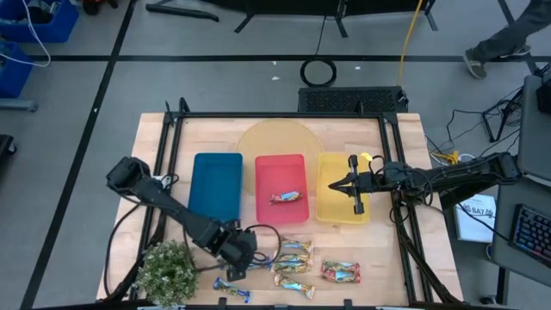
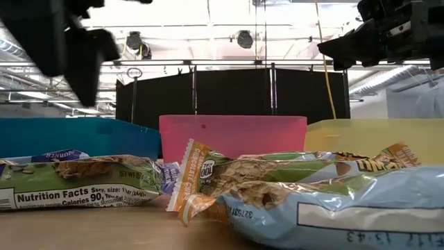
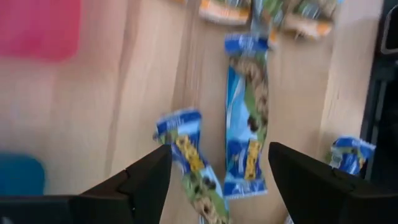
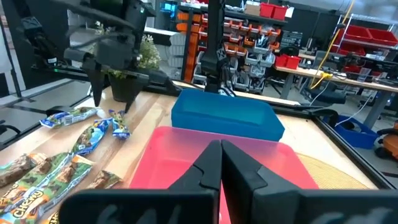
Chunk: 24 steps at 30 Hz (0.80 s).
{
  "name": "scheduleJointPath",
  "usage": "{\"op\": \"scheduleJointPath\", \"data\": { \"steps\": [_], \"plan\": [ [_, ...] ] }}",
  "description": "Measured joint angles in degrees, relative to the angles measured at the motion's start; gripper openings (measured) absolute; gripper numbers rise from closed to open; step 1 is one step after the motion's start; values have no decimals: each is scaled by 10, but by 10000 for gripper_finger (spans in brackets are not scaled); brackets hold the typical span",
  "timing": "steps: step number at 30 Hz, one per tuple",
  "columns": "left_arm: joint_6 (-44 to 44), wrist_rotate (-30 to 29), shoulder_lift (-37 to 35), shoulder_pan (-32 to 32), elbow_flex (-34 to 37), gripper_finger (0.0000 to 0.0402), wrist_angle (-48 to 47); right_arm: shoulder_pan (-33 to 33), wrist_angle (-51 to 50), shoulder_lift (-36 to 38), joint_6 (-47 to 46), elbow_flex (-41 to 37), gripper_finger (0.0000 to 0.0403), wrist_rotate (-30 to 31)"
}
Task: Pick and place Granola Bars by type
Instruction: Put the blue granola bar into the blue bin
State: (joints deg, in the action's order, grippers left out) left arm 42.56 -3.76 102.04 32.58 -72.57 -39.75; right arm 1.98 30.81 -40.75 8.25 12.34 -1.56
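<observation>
A pale wooden worktop (image 1: 379, 258) carries three rectangular plastic trays in a row: one blue tray (image 1: 216, 185), one red tray (image 1: 281, 182), one yellow tray (image 1: 343, 185). A green plant (image 1: 165, 271) stands at the near left corner. One shiny bar (image 1: 287, 197) lies in the red tray, long axis across it. Loose crinkled bars (image 1: 293, 267) lie on the worktop in front of the trays, mostly lengthwise left to right; their exact count is unclear. The left tool (image 1: 237, 269) hangs over blue-wrapped bars (image 3: 245, 124), fingers spread wide, holding nothing. The right tool (image 1: 355, 183) sits above the yellow tray, fingers pressed together, empty.
</observation>
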Motion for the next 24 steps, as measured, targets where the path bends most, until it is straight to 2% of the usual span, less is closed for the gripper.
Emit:
{"op": "scheduleJointPath", "data": {
  "steps": [3,7,24],
  "plan": [
    [21,5,0,8,15,275,2,0,0,0,0,0,1,0],
    [33,-18,0,14,37,276,20,0,0,0,0,0,1,0],
    [16,-22,26,2,108,275,110,0,-2,0,1,0,1,0]
  ]
}}
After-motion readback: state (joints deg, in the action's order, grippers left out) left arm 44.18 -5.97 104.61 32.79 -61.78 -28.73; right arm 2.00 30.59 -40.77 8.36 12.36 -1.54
